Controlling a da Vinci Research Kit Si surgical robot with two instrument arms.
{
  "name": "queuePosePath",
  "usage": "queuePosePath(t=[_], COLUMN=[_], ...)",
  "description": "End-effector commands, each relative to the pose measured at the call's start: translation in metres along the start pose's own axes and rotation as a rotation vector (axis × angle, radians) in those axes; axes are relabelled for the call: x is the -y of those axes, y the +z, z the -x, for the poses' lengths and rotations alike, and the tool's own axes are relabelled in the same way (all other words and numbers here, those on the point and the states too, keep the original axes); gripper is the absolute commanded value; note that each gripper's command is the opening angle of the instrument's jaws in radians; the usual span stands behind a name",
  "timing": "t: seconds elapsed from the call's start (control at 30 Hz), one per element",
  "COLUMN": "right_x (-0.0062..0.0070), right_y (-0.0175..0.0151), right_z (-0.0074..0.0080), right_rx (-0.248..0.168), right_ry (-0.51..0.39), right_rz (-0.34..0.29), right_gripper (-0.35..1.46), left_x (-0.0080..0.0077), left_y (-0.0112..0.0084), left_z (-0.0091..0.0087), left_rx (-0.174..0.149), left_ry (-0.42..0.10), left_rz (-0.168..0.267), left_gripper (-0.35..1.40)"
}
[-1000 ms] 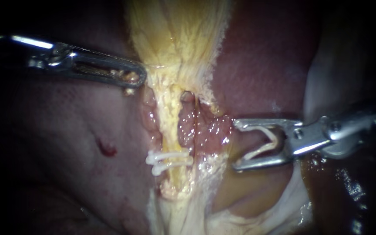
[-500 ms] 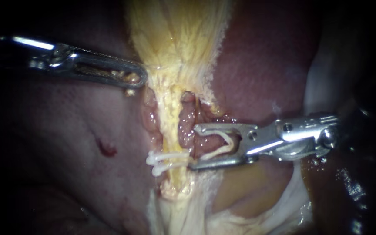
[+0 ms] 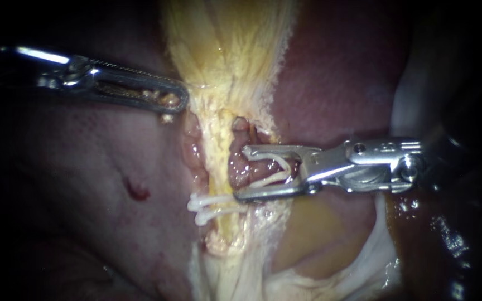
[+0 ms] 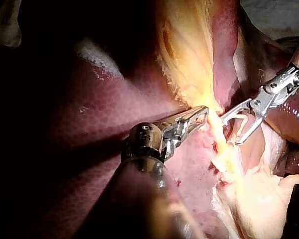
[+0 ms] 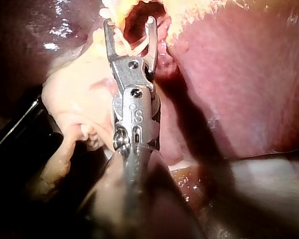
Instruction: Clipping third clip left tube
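A pale yellow tube (image 3: 218, 167) runs down from the gallbladder (image 3: 227, 50), with a reddish tube (image 3: 240, 170) close on its right. Two white clips (image 3: 214, 207) cross the yellow tube low down. My right instrument (image 3: 240, 173) carries an open white clip (image 3: 274, 170) between its wide-apart jaws. These jaws straddle the reddish tube just above the two clips, their tips at the yellow tube's right edge; the right wrist view shows them (image 5: 129, 30) likewise. My left instrument (image 3: 168, 100) is shut on yellowish tissue at the gallbladder's neck, as the left wrist view (image 4: 199, 115) also shows.
Dark red liver (image 3: 85, 178) lies on the left with a small bleeding spot (image 3: 136, 191), and more liver (image 3: 336, 83) on the right. Pale fatty tissue (image 3: 330, 267) spreads below the right instrument's shaft.
My right instrument has moved left and slightly up, from clear of the tubes to straddling the reddish tube above the two clips. The left instrument has held still.
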Motion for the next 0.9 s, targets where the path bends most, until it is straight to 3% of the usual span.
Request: queuePosePath(t=[0.03,0.53,0.9], right_x=[-0.0002,-0.0007,0.0008], right_y=[0.0,0.0017,0.0042], right_z=[0.0002,0.0006,0.0003], right_rx=[-0.001,-0.038,-0.077], right_ry=[0.008,0.05,0.06], right_rz=[-0.002,-0.081,-0.169], right_gripper=[0.48,0.48,0.48], left_x=[0.0,0.0,0.0], left_y=[0.0,0.0,0.0001], left_z=[0.0,0.0,-0.0001], left_rx=[0.0,0.0,0.0], left_ry=[0.0,0.0,0.0], left_rz=[0.0,0.0,0.0], left_gripper=[-0.35,-0.35,-0.35])
